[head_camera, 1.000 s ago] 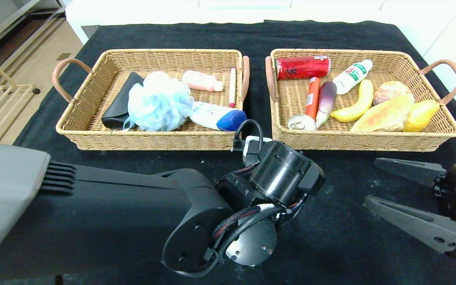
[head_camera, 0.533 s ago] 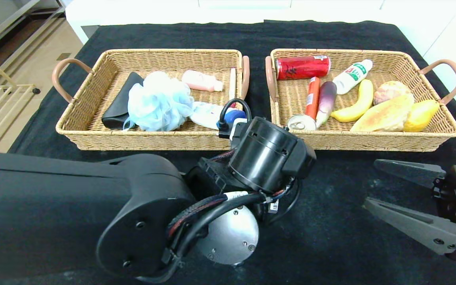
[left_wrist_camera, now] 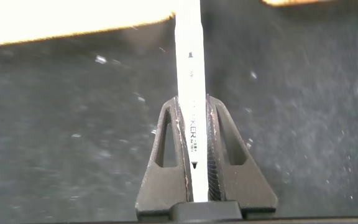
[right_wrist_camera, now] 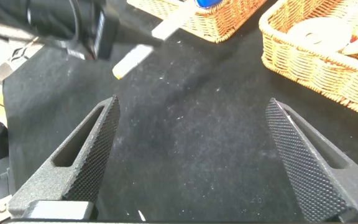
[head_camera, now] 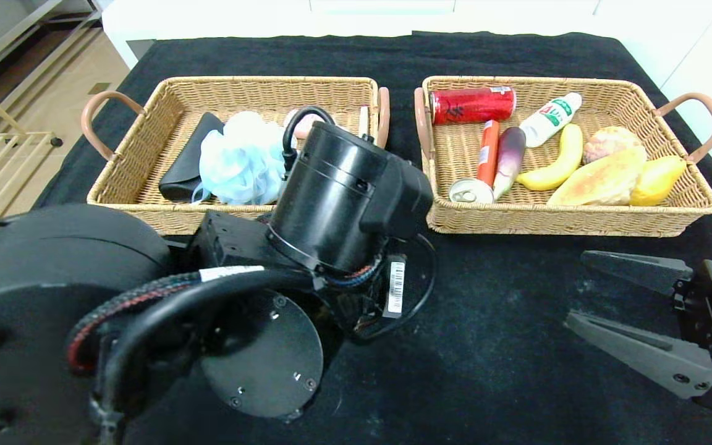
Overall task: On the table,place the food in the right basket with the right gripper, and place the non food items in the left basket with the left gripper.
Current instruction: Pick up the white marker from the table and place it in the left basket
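Observation:
My left gripper (left_wrist_camera: 192, 102) is shut on the white marker (left_wrist_camera: 190, 68), held above the black table (head_camera: 504, 346). The right wrist view shows the marker (right_wrist_camera: 134, 59) with its yellow tip, in front of the left basket (head_camera: 146, 213). In the head view the left arm's wrist (head_camera: 337, 198) hides its own gripper. The pale blue pouf (head_camera: 238, 161) and black glasses case (head_camera: 186, 164) lie in the left basket. The eggplant (head_camera: 509, 157) and orange sausage (head_camera: 487, 151) lie in the right basket (head_camera: 578, 221). My right gripper (head_camera: 578, 287) hangs open over the table, holding nothing.
The right basket also holds a red can (head_camera: 472, 104), a white bottle with a green label (head_camera: 547, 118), a banana (head_camera: 557, 162), bread (head_camera: 600, 179) and a silver can (head_camera: 470, 190). A pink bottle (head_camera: 301, 120) shows behind the left arm.
The left arm has risen and swung left toward the left basket, now covering the blue-capped bottle. The right gripper has stayed where it was.

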You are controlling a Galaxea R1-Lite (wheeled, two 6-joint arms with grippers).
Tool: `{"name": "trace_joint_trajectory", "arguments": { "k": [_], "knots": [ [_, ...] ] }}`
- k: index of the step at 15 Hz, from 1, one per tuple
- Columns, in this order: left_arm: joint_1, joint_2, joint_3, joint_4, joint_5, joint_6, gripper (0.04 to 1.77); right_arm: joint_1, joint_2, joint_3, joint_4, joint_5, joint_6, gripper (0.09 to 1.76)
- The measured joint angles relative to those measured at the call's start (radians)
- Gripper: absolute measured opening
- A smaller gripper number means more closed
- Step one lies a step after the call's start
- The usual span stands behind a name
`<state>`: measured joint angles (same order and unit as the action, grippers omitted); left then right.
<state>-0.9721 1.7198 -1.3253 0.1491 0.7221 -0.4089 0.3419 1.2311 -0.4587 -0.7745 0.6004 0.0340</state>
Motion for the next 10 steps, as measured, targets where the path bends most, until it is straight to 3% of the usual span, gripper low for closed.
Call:
{"name": "trace_joint_trajectory", "arguments": {
  "k": [5,10],
  "knots": [
    [0.077,-0.05,-0.015,-0.002,-0.003,0.075,0.25,0.0,0.006,0.002,0.0,0.0,-0.002,1.71],
    [0.179,-0.071,-0.088,-0.001,-0.087,0.18,0.25,0.0,0.008,0.002,0.0,0.0,-0.002,1.71]
  ]
}}
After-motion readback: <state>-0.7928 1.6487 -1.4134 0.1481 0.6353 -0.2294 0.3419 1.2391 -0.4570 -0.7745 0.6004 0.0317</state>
